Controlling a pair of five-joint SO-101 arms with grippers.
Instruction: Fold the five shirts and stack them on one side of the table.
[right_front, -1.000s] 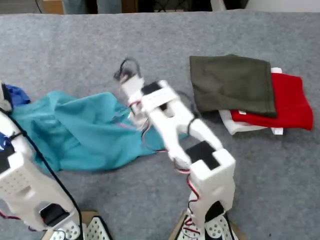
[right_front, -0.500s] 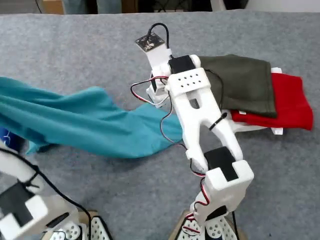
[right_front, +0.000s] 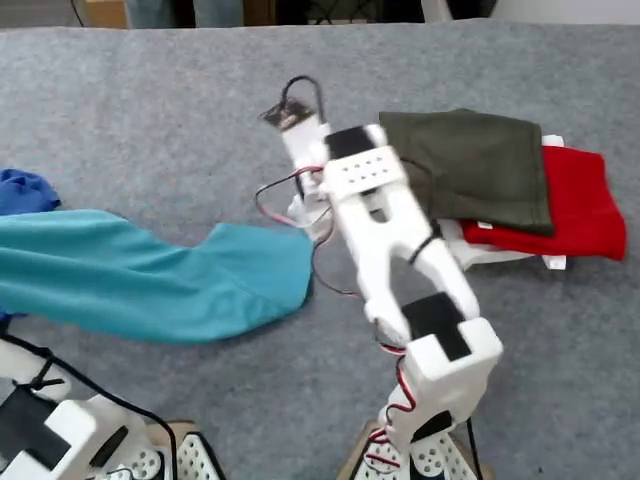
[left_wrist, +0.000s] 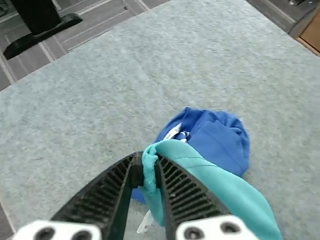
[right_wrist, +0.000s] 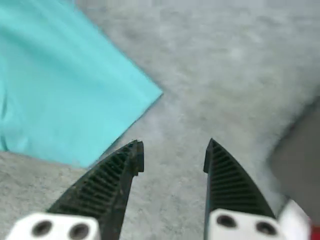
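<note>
Jaws of the left gripper (left_wrist: 145, 172) are pressed together on a bunched edge of the teal shirt (right_front: 160, 285), above the crumpled blue shirt (left_wrist: 215, 140) on the grey table (right_front: 150, 100). The right gripper (right_wrist: 172, 150) has its jaws partly open and holds nothing, just beside the teal shirt's free corner. On the right side, the folded olive shirt (right_front: 465, 165) lies on the red shirt (right_front: 585, 205) and the white shirt (right_front: 470, 250).

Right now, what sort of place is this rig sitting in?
Probably an indoor lab or workshop bench: a table covered in grey felt, two white robot arms mounted at its near edge, and a black stand foot on striped flooring beyond it.
</note>
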